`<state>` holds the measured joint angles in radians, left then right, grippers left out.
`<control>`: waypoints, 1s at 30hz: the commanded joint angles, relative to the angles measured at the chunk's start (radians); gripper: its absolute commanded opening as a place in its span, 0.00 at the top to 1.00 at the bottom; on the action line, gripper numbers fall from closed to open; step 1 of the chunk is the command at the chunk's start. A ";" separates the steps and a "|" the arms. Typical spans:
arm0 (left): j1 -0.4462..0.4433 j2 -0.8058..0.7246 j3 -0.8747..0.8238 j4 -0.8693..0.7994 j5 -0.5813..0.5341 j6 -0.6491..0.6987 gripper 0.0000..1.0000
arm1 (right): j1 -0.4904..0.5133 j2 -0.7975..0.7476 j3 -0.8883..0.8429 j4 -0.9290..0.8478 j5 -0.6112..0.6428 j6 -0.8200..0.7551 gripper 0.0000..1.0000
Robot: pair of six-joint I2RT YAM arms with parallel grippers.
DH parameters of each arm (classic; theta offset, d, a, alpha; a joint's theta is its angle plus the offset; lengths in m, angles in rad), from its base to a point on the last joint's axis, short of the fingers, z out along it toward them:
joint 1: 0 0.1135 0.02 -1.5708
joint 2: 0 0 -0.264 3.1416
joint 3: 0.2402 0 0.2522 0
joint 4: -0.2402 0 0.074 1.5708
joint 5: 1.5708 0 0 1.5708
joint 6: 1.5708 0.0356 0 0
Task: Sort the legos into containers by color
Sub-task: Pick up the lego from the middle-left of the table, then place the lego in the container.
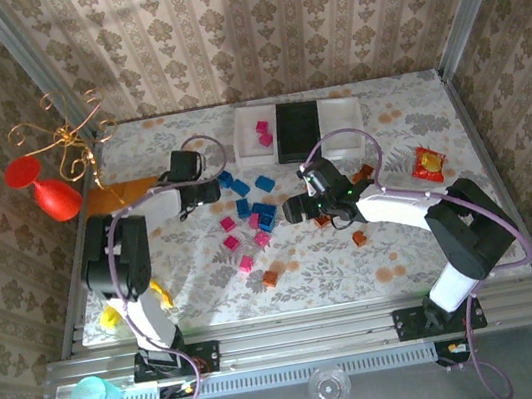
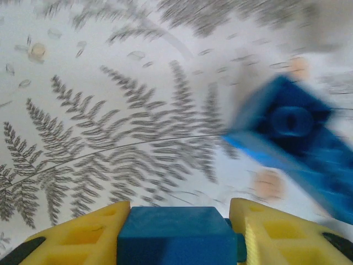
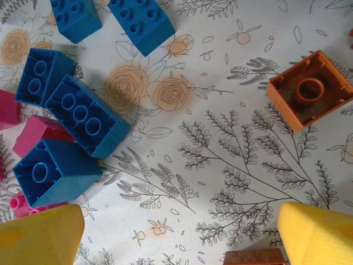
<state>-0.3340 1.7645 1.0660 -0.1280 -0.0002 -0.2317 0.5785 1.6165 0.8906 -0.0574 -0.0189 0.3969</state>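
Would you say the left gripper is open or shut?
Shut: the left gripper has a blue brick wedged between its yellow fingers.

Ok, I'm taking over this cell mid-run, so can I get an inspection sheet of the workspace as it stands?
Surface: floral tablecloth, flat, no spills seen.
Job's things: blue bricks, pink bricks and orange bricks loose mid-table; pink ones lie in the left white tray; black tray and right white tray beside it.
Clutter: snack packet, orange board, red ornaments on a wire stand.
Grippers: left gripper shut on a blue brick; right gripper open over the cloth.
Cables: purple cable loops on both arms, no snag seen.
Surroundings: wallpapered walls, metal frame; teal cup and clear glass on the front ledge.
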 commanded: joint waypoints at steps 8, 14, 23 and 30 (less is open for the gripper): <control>-0.192 0.056 0.237 0.092 0.000 0.011 0.60 | -0.076 -0.220 -0.133 0.069 0.183 -0.018 0.06; -0.241 0.210 0.449 0.065 0.036 0.018 0.61 | -0.153 -0.350 -0.188 0.053 0.196 -0.015 0.05; -0.323 0.505 0.874 -0.042 0.057 0.045 0.60 | -0.201 -0.434 -0.242 0.022 0.187 -0.004 0.05; -0.336 0.727 1.255 -0.174 0.008 0.093 0.45 | -0.207 -0.469 -0.254 -0.028 0.181 -0.003 0.05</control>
<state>-0.6796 2.4542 2.2078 -0.2119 0.0341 -0.1833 0.3748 1.1725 0.6456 -0.0422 0.1467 0.3935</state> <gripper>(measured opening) 0.538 0.950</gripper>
